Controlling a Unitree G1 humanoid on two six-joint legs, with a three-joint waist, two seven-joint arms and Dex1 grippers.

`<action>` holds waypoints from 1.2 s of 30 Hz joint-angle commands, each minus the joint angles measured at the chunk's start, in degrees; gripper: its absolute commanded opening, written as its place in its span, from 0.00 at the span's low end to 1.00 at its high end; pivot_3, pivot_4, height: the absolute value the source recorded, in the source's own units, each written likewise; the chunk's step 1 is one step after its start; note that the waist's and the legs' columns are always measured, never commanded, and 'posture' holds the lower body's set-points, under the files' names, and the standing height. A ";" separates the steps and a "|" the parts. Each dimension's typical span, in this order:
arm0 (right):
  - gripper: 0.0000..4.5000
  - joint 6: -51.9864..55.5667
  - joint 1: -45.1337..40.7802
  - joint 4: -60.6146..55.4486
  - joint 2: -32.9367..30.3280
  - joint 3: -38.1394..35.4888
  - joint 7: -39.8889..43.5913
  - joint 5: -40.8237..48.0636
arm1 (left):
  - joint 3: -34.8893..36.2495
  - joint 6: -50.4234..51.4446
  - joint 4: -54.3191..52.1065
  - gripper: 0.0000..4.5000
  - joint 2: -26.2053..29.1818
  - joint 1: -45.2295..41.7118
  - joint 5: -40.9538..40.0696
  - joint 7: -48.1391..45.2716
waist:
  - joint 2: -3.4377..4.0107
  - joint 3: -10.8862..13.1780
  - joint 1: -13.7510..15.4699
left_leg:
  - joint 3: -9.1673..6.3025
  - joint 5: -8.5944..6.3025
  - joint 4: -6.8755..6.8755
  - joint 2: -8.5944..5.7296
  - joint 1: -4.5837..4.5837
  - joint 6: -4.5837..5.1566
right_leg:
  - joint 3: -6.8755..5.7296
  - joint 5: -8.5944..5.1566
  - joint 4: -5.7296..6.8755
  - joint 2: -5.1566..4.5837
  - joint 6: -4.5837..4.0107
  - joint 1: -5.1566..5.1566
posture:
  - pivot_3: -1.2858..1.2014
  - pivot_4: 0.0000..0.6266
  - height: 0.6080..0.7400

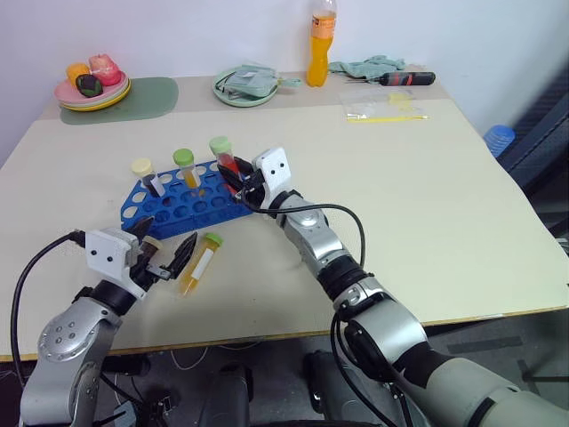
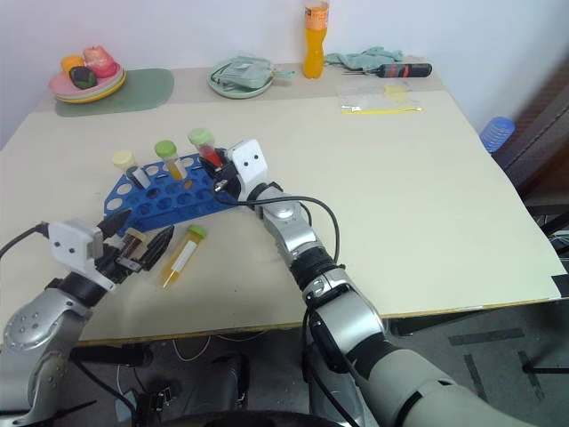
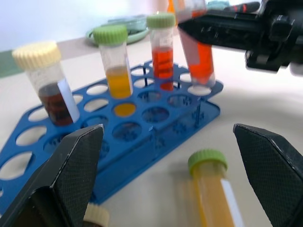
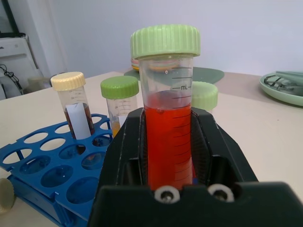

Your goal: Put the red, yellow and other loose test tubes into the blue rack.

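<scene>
The blue rack [image 1: 178,206] stands left of the table's middle. A maroon tube with a cream cap [image 3: 49,85], a yellow tube with a green cap [image 3: 116,66] and a red tube with a green cap [image 3: 162,56] stand upright in it. My right gripper [image 1: 238,182] is shut on another red tube with a green cap [image 4: 166,137], its lower end just over a hole at the rack's right end. A yellow labelled tube [image 1: 201,261] lies on the table in front of the rack. Beside it my left gripper [image 1: 164,242] hovers open, with a dark tube with a cream cap [image 3: 96,215] lying by its finger.
At the back stand stacked plates with toy food [image 1: 92,89] on a green mat [image 1: 149,96], a green plate [image 1: 245,87], an orange bottle [image 1: 322,40], a teal cloth [image 1: 372,66], a screwdriver [image 1: 407,78] and a clear bag [image 1: 382,107].
</scene>
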 commanded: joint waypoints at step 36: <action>0.99 -7.74 0.98 -0.32 4.48 -1.42 5.71 1.35 | 0.21 6.02 -3.89 1.00 1.34 0.28 -0.26 2.06 | 0.04 0.03 -0.02 | -0.01 0.00 0.00 -0.01 0.00 0.00 | 0.00 0.00 -0.01 0.00 0.00 0.01 | 0.52 0.24 1.00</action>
